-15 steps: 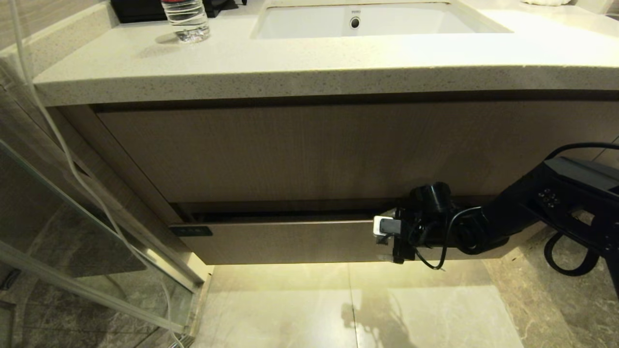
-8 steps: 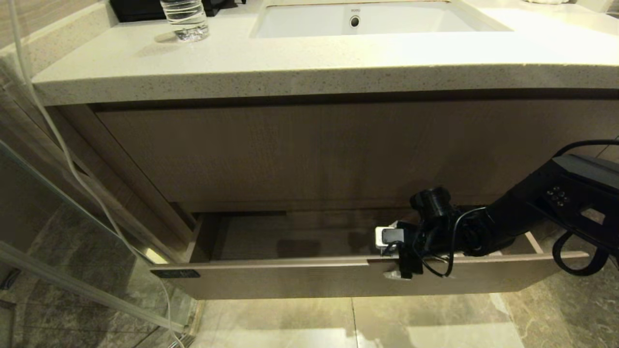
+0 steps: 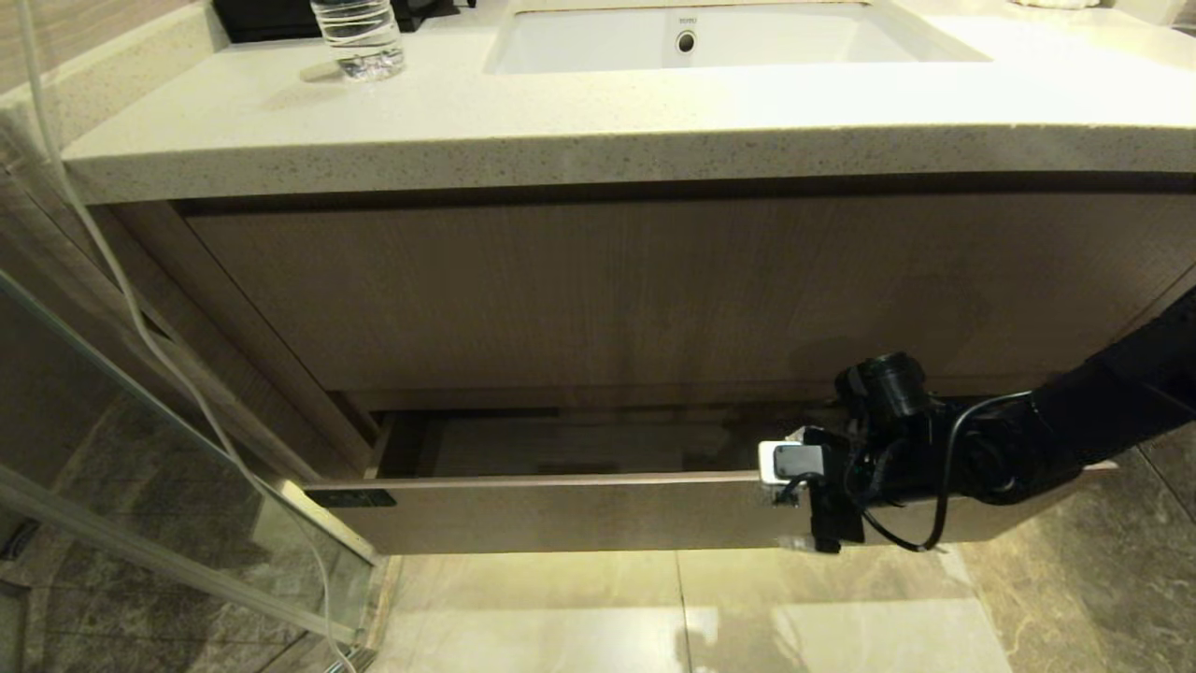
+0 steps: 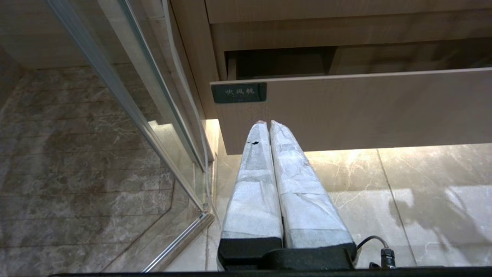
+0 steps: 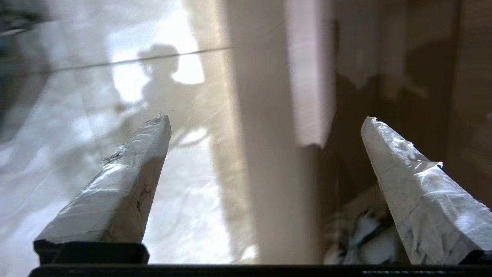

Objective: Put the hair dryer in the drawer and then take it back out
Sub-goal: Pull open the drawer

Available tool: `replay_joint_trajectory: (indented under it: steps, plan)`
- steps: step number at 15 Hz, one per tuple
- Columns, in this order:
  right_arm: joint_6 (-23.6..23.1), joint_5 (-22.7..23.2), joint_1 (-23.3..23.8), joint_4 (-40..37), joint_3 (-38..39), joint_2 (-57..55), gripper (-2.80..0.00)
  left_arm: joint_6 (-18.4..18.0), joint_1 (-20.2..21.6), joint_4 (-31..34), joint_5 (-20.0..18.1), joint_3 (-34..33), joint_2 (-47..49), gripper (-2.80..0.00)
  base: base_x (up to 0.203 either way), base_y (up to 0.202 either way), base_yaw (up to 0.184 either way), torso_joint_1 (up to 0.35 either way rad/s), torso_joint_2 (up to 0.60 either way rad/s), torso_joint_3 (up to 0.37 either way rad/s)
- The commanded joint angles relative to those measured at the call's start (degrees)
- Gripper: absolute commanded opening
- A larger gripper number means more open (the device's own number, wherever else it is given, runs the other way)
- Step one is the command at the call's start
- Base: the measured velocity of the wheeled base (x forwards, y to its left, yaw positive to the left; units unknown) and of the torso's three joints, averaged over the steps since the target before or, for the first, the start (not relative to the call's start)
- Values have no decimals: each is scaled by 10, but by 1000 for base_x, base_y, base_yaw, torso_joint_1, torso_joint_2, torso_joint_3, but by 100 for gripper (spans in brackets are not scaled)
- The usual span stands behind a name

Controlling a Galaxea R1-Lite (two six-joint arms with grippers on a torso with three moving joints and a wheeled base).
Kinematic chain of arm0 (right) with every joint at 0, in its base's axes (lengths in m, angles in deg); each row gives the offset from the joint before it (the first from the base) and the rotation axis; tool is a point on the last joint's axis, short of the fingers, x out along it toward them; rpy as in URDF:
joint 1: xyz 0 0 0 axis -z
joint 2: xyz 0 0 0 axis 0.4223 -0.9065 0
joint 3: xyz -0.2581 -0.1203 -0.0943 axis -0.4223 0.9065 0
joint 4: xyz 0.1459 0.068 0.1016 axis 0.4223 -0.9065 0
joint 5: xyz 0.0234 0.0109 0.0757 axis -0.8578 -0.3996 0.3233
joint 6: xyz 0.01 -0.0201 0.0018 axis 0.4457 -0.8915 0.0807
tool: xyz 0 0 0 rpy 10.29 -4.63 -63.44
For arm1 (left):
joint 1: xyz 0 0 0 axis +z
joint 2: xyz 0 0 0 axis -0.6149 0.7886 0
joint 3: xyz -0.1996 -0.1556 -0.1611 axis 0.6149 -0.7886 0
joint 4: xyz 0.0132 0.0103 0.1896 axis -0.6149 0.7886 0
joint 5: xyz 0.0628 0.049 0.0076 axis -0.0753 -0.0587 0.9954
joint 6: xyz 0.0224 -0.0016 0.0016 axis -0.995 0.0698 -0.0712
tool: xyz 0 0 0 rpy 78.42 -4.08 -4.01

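The drawer (image 3: 561, 514), with a light wood-grain front and a small black label (image 3: 350, 498) at its left end, stands partly pulled out under the vanity. My right gripper (image 3: 811, 509) is open and straddles the top edge of the drawer front (image 5: 269, 154) near its right end, one finger outside and one inside. A blurred white shape with dark streaks (image 5: 369, 238), which may be the hair dryer, lies inside the drawer below the inner finger. My left gripper (image 4: 265, 123) is shut and empty, parked low in front of the drawer front (image 4: 365, 107) next to the label (image 4: 238, 92).
A taller wood-grain panel (image 3: 607, 290) sits above the drawer under the stone countertop (image 3: 561, 121). On top are a sink (image 3: 794, 42) and a water bottle (image 3: 360, 37). A glass shower door (image 3: 140, 486) and a hanging white cable (image 3: 112, 271) stand at the left.
The drawer went from nearly shut to pulled well out, then slid back in a little. My right gripper moved with it and shifted right along the front.
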Motion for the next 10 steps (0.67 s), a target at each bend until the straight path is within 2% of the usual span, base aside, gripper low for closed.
replay_joint_trajectory:
  steps: [1,4,10]
  plan:
    - [-9,-1,-2,-13,58,91,0,0,0,0,0,0,0,-280,0,0,0,0,0,0]
    - [-9,-5,-16,-17,122,147,0,0,0,0,0,0,0,-280,0,0,0,0,0,0]
    - [-4,-10,-23,-11,100,150,0,0,0,0,0,0,0,-280,0,0,0,0,0,0]
